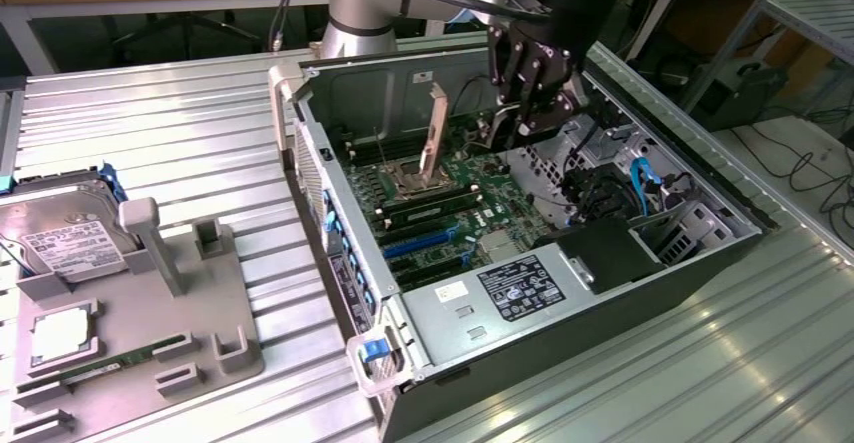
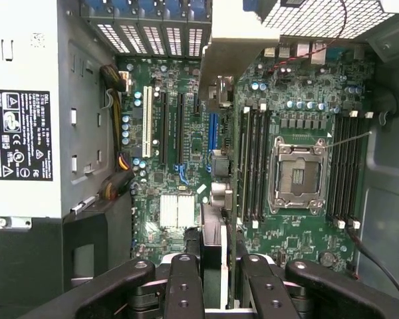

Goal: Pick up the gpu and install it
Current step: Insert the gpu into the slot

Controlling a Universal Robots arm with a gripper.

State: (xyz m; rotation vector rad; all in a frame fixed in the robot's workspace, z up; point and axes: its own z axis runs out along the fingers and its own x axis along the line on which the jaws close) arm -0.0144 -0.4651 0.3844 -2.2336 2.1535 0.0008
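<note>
— Nearest us there's that grey fixture tray [image 1: 200, 308], with the hard drive [image 1: 60, 238] lying in it at the exterior view's left. Plenty of bare slatted table [image 1: 174, 113] around it, well apart from the computer case [image 1: 441, 383].

— And the case lies open on its side, walls up all round. The power supply [image 1: 514, 288] fills the near corner, the black drive cage [image 1: 627, 248] sits at the exterior view's right, so the free room is over the motherboard [image 1: 461, 198].

— Can you see the gpu?

— In the wrist view, yes: the gpu [image 2: 213, 232] is edge-on, a thin black card running away from the gripper [image 2: 213, 279], its pale bracket [image 2: 236, 46] at the far end toward the slotted rear wall.

— Is it held?

— The fingers [image 2: 184, 282] stand part-closed, one on each side of the card's near edge, pressing against it. Its fan face is turned away, hidden.

— How high above the board?

— Hard to say. From the room the gripper hangs inside the case over the board's far half, and the card blends into the dark fingers there. Beyond it the CPU socket [image 2: 299, 174] sits open between the memory slots [image 2: 255, 163].
</note>
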